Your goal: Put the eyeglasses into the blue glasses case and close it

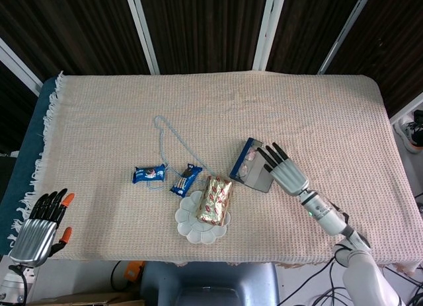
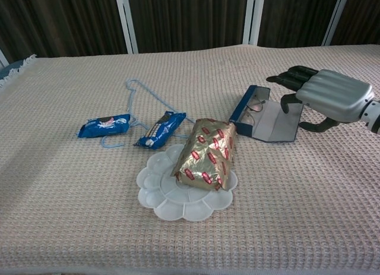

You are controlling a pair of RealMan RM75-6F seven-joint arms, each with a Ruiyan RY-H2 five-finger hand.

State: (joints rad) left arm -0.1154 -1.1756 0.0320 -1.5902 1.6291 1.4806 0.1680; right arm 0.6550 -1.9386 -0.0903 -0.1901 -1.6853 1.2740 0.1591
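tabletop cloth (image 2: 196,239): beige woven fabric, waffle texture, matt; fringe at the 9 o'clock edge.
blue glasses case (image 2: 264,122): blue shell, smooth grey lining, matt.
eyeglasses (image 2: 256,106): thin frame, clear lenses.
right hand (image 2: 323,97): silver-grey shell, slight sheen; black fingers (image 2: 289,78).
left hand (image 1: 39,227): grey shell, black fingers, orange tips.
foil packet (image 2: 208,153): gold wrap, red print, glossy, creased.
flower-shaped dish (image 2: 178,198): white translucent plastic, smooth.
snack wrappers (image 2: 104,125): blue film, glossy.
clothes hanger: pale blue, thin.
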